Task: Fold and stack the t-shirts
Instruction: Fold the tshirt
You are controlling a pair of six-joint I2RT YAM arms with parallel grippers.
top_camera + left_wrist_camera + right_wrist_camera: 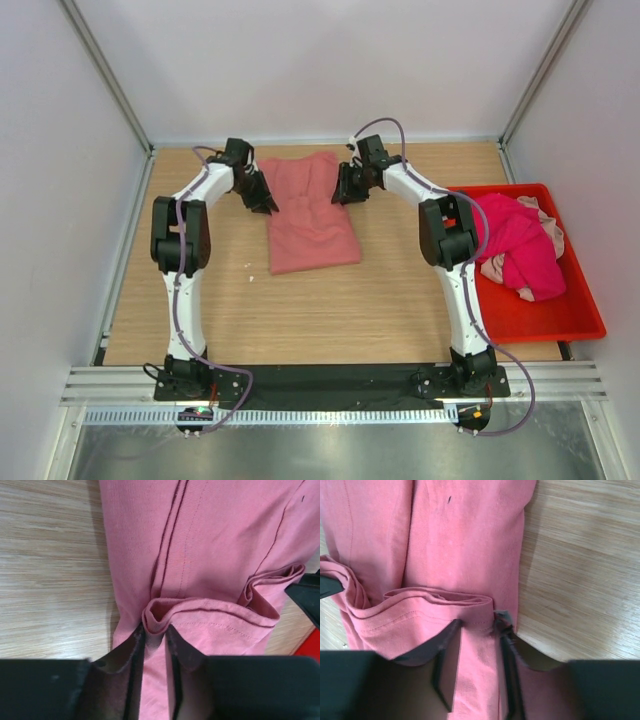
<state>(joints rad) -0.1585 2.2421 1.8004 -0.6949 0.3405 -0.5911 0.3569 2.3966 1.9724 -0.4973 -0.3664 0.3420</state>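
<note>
The salmon t-shirt [310, 215] lay with its long axis near to far, and you worked the hem folded across its middle: left gripper [156, 635] clamped on a hem fold — right gripper [477, 630] jaws apart, straddling the hem.

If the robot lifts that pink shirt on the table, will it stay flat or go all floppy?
Probably floppy: the salmon t-shirt rucks into soft folds at its hem in both wrist views, so it should droop from wherever it's held. It looks thin, so likely light. Pushed, it would probably bunch on the wooden table rather than slide whole.
</note>
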